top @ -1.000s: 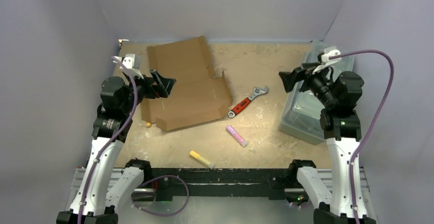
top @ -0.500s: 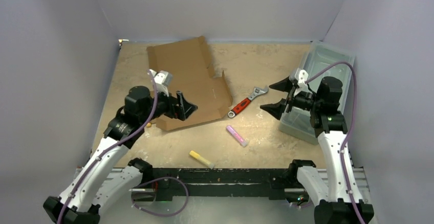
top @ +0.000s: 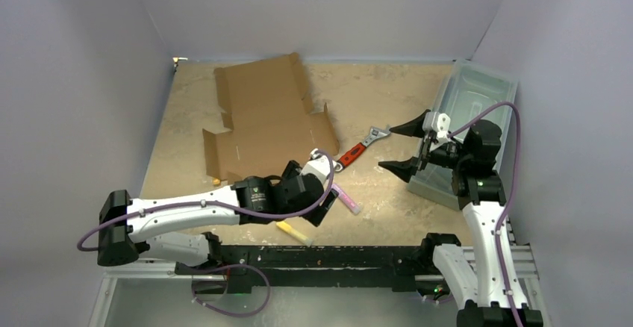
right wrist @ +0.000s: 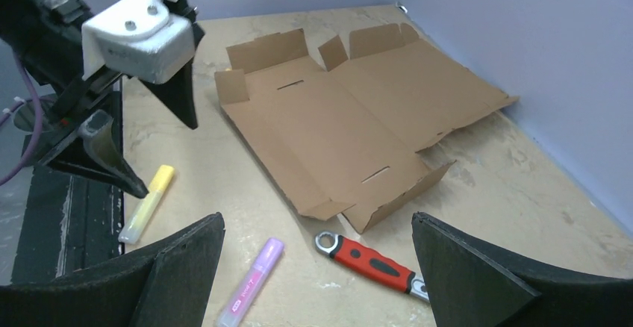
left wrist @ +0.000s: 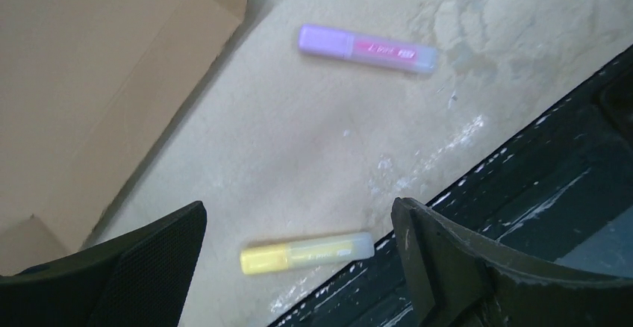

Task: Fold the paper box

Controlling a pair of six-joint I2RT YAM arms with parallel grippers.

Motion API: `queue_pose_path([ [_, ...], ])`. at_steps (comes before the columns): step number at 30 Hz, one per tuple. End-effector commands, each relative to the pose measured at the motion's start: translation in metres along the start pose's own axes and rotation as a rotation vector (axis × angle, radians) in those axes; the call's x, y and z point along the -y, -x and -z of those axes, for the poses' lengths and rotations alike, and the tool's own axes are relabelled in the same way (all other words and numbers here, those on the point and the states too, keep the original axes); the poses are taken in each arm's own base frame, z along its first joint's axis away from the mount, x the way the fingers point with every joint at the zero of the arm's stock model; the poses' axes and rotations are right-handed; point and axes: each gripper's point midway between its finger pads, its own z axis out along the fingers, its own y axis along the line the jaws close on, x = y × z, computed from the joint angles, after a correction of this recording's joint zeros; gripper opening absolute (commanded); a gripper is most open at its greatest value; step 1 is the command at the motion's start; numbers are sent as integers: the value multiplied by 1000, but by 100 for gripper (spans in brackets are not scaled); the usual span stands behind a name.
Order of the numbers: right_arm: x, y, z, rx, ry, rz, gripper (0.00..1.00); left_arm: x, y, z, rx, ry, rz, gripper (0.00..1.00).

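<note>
The paper box [top: 265,122] lies flat and unfolded on the table's left half, with small flaps raised at its near edge. It also shows in the right wrist view [right wrist: 351,114] and as a corner in the left wrist view [left wrist: 97,81]. My left gripper [top: 312,201] is open and empty. It hangs off the box's near right corner, low over a yellow marker [left wrist: 306,252], and also shows in the left wrist view [left wrist: 298,215]. My right gripper [top: 399,148] is open and empty, right of the box, above a red wrench [right wrist: 369,263]; its jaws frame the right wrist view [right wrist: 317,226].
The red wrench [top: 360,148] lies right of the box. A purple marker [top: 345,198] and the yellow marker [top: 293,231] lie near the front edge. A translucent bin [top: 478,88] stands at the right. The black rail [left wrist: 537,192] runs along the near edge.
My left arm has swung off the box, rightward and down to the front edge over the yellow marker. My right gripper came down toward the middle and now barely moves.
</note>
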Motion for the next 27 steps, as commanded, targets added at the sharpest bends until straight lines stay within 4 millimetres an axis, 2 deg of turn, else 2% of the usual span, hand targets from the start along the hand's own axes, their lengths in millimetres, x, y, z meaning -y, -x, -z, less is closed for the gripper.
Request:
queue_pose_path([
  [1,3,2,0,6,-15,43,99,-31,-25,11,6,236,205,95],
  [4,4,-1,-1,3,-21,39,99,-24,-39,9,74,156,482,93],
  [6,6,-4,-2,-1,-24,32,99,-18,-43,9,125,64,578,86],
  [7,7,-6,-2,-3,-27,28,99,-19,-41,13,161,32,625,85],
  [9,9,-8,-3,-6,-25,21,99,-27,-51,13,182,42,679,84],
  [14,9,-15,-5,-20,-7,19,99,-34,-68,13,140,71,658,84],
  [18,8,-25,-6,-39,25,39,99,-26,-82,11,55,55,608,80],
  [23,7,-40,-3,-82,37,70,99,-4,-100,9,-38,-47,619,76],
  [27,9,-39,-1,-90,22,76,99,-17,-105,10,-45,40,686,76],
])
